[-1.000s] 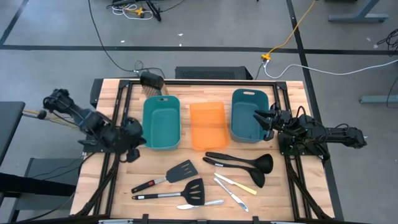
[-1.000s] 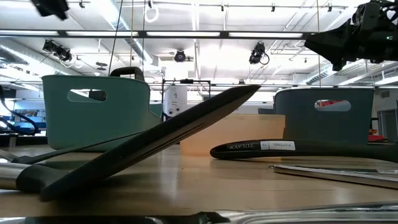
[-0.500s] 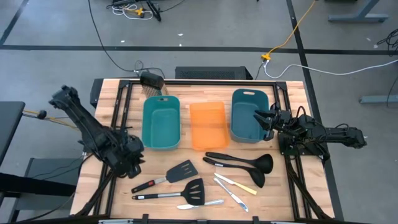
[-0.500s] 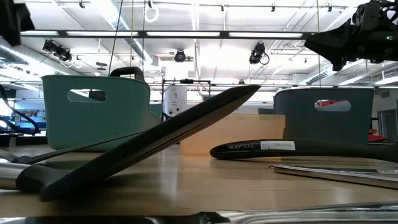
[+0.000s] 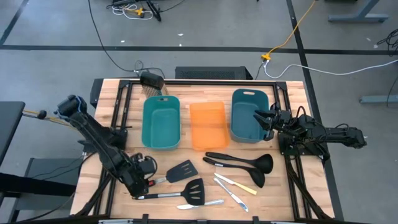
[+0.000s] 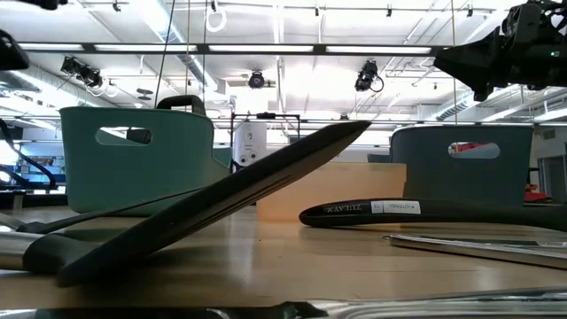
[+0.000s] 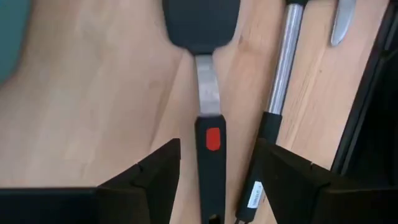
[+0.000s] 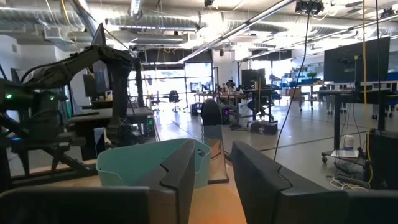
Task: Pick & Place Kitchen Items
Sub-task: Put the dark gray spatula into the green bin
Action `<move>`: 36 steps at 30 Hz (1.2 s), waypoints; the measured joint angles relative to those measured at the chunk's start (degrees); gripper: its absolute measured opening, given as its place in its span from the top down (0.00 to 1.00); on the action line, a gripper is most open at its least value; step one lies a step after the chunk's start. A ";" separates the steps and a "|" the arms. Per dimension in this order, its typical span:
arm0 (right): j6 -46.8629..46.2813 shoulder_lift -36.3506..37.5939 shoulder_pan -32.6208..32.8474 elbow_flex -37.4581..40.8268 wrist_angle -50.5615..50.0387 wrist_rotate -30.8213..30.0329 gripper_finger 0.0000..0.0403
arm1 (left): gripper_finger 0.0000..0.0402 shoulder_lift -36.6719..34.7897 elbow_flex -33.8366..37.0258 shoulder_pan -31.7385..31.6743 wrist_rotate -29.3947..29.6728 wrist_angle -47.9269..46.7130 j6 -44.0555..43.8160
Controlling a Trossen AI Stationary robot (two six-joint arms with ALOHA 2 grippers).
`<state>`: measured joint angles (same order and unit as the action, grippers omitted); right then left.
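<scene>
On the table (image 5: 292, 186), the open left hand (image 7: 214, 163) straddles a spatula (image 7: 202, 93) beside another (image 7: 277, 106).

1. Left arm (image 5: 93, 134): matte black, slim jointed links with bulkier rounded housings at the joints
2. Left hand (image 7: 211, 180): two flat, angular black fingers with stepped inner edges
3. Right arm (image 5: 323, 134): same black links, thin dark cables along them
4. Right hand (image 8: 208, 180): matching blocky black fingers

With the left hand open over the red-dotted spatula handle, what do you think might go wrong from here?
The left hand straddles the upper spatula; the second spatula's handle lies close beside it, so one finger might land on it or nudge it. The thin handle lies flat on the table, so it may slip.
</scene>
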<state>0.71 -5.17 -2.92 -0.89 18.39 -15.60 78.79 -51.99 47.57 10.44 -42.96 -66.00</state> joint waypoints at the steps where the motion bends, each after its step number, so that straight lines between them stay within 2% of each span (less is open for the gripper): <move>1: 0.02 0.00 0.00 -0.02 0.00 0.00 0.71 | 0.47 0.78 0.00 0.34 -0.24 0.31 -0.99; 8: -0.30 0.01 -0.01 -0.01 0.00 0.00 0.71 | 0.41 5.37 0.00 3.07 -1.64 0.46 -8.37; 15: -0.42 0.00 -0.02 -0.02 0.00 0.00 0.71 | 0.34 10.15 -0.02 3.58 -1.31 3.04 -8.16; 23: -1.86 0.01 0.00 -0.02 0.00 0.02 0.71 | 0.34 13.84 -0.02 3.58 -0.54 3.54 -6.78; 36: -1.90 0.01 0.00 -0.02 -0.02 0.01 0.71 | 0.34 14.66 -0.02 3.56 1.95 3.26 -6.16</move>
<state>-1.19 -5.16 -2.92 -0.91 18.37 -15.59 93.45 -52.01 51.13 12.39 -39.70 -72.16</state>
